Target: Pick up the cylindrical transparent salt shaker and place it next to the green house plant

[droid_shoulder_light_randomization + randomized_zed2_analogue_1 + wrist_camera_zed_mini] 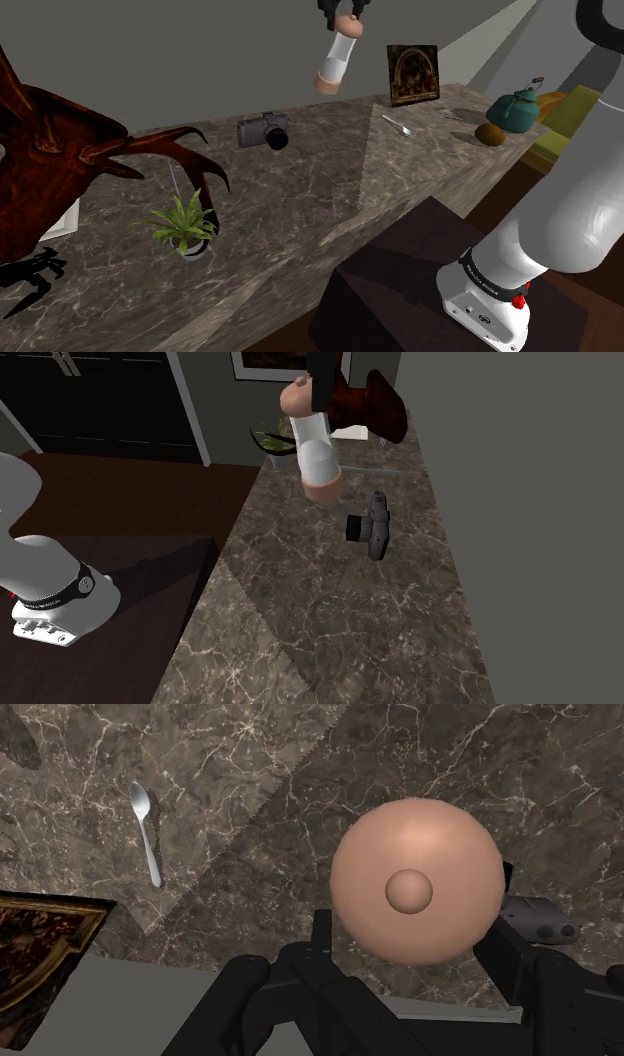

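The salt shaker (335,55), drawn with a white body and peach-coloured caps at both ends, is hanging in the air well above the counter (300,200). The black hand (345,12) is clasping it near its upper end. In the wrist view the two fingers (325,929) are pressing in on either side of the shaker's round peach cap (417,882), opened just enough to take it. The shaker is tilting, with its lower cap leaning toward the shoulder view's left.

A grey camera (265,130) is lying on the counter, and the shaker is hovering higher than it and to its right in the shoulder view. In the second exterior view the shaker (312,447) is showing above and left of the camera (370,524), and not touching it. In the wrist view the camera (535,919) is peeking out from behind the cap.

The green house plant (183,222) is sitting in a small pot, well apart from the camera, down and to its left in the shoulder view. A large dark red clawed sculpture (60,150) is reaching over it from further left of the camera.

To the camera's right in that view, a spoon (396,124) is lying flat and a framed picture (412,74) is standing against the wall. Further right still, a teal teapot (515,108) is resting.
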Robot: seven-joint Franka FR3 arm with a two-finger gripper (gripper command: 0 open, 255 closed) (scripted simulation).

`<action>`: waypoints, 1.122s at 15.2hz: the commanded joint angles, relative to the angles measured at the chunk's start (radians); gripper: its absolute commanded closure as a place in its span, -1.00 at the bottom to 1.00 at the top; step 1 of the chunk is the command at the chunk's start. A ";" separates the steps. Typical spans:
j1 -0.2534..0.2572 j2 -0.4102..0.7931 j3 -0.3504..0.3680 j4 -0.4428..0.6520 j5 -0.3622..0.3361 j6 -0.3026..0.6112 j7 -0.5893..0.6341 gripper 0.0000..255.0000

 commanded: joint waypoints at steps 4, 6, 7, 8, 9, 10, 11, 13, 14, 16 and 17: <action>0.074 0.002 0.049 -0.004 -0.002 -0.013 0.123 1.00; 0.103 0.013 0.068 0.007 -0.003 -0.021 0.170 1.00; 0.118 0.020 0.077 0.015 -0.004 -0.025 0.193 1.00; 0.133 0.029 0.086 0.025 -0.005 -0.031 0.216 1.00; 0.148 0.039 0.095 0.037 -0.007 -0.036 0.239 1.00; 0.164 0.050 0.104 0.050 -0.009 -0.042 0.262 1.00; 0.180 0.062 0.112 0.066 -0.011 -0.049 0.285 1.00; 0.213 0.091 0.129 0.103 -0.017 -0.064 0.330 1.00; 0.231 0.107 0.137 0.124 -0.020 -0.073 0.352 1.00; 0.268 0.145 0.151 0.175 -0.029 -0.093 0.396 1.00; 0.287 0.167 0.158 0.206 -0.034 -0.105 0.418 1.00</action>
